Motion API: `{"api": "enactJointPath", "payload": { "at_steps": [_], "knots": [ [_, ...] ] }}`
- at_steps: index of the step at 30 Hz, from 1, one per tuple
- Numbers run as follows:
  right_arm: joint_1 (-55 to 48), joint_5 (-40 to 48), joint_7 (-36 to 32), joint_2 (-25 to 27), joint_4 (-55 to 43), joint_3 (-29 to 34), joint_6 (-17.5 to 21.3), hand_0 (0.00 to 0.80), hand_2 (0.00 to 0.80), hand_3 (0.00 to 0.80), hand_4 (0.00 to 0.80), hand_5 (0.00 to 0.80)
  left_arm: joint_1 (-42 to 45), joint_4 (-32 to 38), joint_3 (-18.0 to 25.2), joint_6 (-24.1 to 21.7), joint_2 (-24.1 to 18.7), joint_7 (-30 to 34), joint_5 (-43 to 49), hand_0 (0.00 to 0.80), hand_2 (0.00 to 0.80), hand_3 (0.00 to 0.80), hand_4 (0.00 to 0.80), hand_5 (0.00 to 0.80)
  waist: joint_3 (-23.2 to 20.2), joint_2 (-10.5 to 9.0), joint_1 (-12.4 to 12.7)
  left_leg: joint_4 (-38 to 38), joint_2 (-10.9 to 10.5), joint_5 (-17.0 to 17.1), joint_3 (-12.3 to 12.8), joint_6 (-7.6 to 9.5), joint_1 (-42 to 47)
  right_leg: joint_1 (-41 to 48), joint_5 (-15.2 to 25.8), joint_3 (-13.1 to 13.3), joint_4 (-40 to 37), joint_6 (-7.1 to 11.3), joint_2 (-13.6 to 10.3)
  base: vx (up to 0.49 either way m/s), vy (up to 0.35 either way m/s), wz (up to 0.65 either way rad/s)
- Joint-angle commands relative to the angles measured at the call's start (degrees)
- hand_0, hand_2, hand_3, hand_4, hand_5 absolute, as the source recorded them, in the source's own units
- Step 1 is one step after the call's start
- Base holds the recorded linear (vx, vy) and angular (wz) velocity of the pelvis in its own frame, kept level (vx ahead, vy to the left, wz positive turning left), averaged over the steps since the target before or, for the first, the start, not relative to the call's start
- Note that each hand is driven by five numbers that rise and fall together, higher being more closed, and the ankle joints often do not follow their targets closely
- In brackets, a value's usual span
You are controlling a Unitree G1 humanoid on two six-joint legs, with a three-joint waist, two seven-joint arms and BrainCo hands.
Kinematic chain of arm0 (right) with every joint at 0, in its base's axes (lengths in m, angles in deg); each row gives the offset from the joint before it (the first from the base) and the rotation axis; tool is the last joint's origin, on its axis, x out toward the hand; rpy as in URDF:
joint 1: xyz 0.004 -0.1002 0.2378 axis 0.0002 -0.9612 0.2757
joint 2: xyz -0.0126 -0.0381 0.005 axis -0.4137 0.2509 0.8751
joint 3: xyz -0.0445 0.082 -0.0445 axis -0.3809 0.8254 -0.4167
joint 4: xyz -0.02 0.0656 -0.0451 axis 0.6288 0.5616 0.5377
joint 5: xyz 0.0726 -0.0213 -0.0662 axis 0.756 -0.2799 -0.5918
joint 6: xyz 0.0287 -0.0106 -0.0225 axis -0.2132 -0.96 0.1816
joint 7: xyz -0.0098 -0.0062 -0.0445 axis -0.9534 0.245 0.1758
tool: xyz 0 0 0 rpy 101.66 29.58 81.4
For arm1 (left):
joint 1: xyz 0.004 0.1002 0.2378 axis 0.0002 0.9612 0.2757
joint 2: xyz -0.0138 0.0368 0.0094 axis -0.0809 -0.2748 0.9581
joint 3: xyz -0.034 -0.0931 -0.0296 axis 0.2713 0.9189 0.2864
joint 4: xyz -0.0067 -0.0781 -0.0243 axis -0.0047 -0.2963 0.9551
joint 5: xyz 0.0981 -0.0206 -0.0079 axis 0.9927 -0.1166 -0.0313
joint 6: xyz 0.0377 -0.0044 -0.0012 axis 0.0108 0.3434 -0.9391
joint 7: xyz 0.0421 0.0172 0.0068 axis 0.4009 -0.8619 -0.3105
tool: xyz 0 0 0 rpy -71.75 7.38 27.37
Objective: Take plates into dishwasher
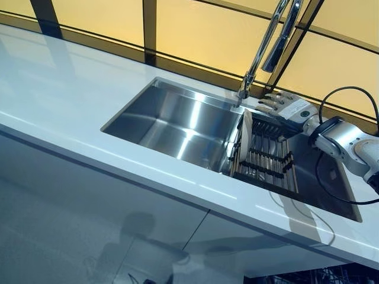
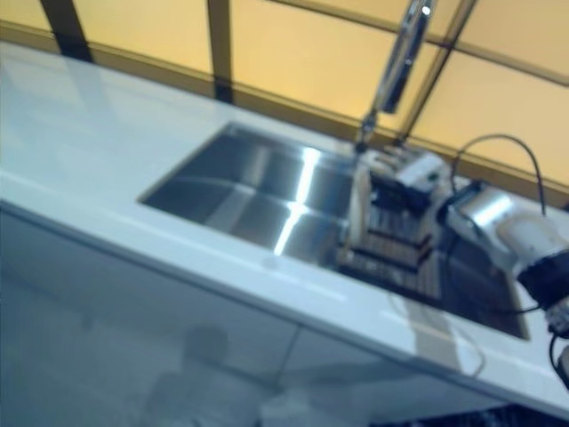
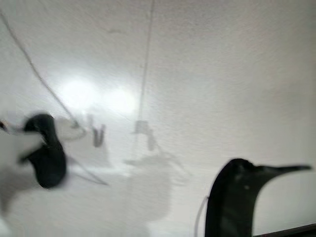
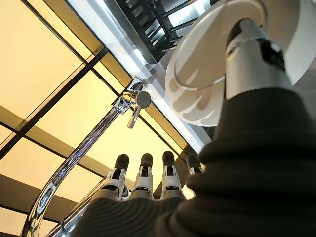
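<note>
White tabletop [image 1: 71, 100] on my left is bare; steel sink [image 1: 177, 121] comes next, then one plate [image 1: 246, 133] standing on edge in the dark rack [image 1: 269, 157]. My right hand [image 1: 278, 105] hovers beside it, fingers straight, thumb by the rim, grasping nothing; a careless nudge could tip the plate. Left hand shows nowhere clearly, the dishwasher not at all

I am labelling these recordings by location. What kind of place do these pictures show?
Most likely a kitchen. A stainless steel sink basin is set into a glossy white countertop, a tall chrome tap rises behind it, and a white round plate stands in a dark slatted dish rack.
</note>
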Motion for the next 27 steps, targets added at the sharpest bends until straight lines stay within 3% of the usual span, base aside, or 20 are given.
{"api": "enactJointPath", "payload": {
  "at_steps": [1, 27],
  "knots": [
    [3.3, 1.2, 0.2, 0.7, -1.1, 2.1, -1.0, 0.0, 0.0, 0.0, 0.0, 0.0, -0.5, -0.2, -0.7, -1.5, -1.2, 0.4, 1.3, 0.0, 0.0, 0.0, 0.0, 0.0, -0.5, -0.05, 1.8, 1.1, 0.4, -8.3, 0.3, 1.71, 3.6, -4.8, 0.8, 0.0, 4.6, 4.89, -1.7, 0.014, -0.008, 0.03],
    [5.3, 0.9, 1.2, 0.2, -1.5, 1.8, -4.0, 0.0, 0.0, 0.0, 0.0, 0.0, 0.2, 0.5, -1.5, -1.9, -0.7, 0.3, 1.7, 0.0, 0.0, 0.0, 0.0, 0.0, -0.1, 0.62, 2.5, 0.5, 0.1, -7.9, -0.2, 1.2, 3.3, -3.7, 0.4, -0.7, 3.3, 4.45, -1.6, 0.004, 0.001, 0.02]
  ]
}}
